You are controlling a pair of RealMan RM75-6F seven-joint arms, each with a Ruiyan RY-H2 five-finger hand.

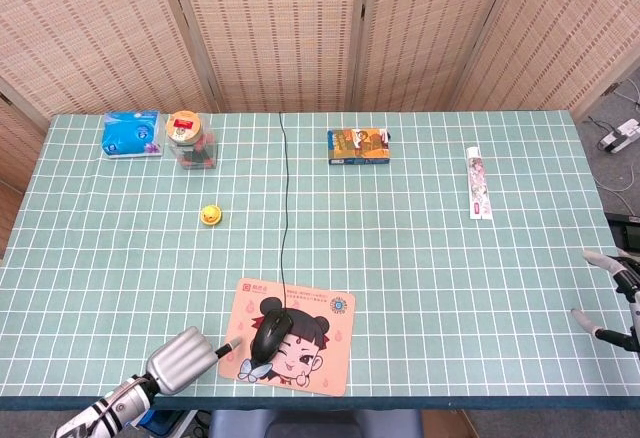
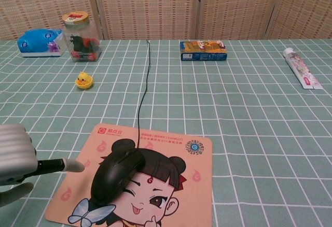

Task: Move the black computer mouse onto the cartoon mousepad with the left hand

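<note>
Chest view: rounded glossy black mouse (image 2: 117, 172) on flat mousepad (image 2: 194, 180)

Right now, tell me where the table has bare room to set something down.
Bare cloth lies between the mousepad and the toothpaste, and left of the cable below the duck. Crowded: the far-left corner with the jar and tissue pack.

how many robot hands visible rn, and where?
2. The left hand sits at the table's near-left edge, just left of the cartoon mousepad and clear of the black computer mouse. The right hand is partly visible at the far-right edge.
</note>
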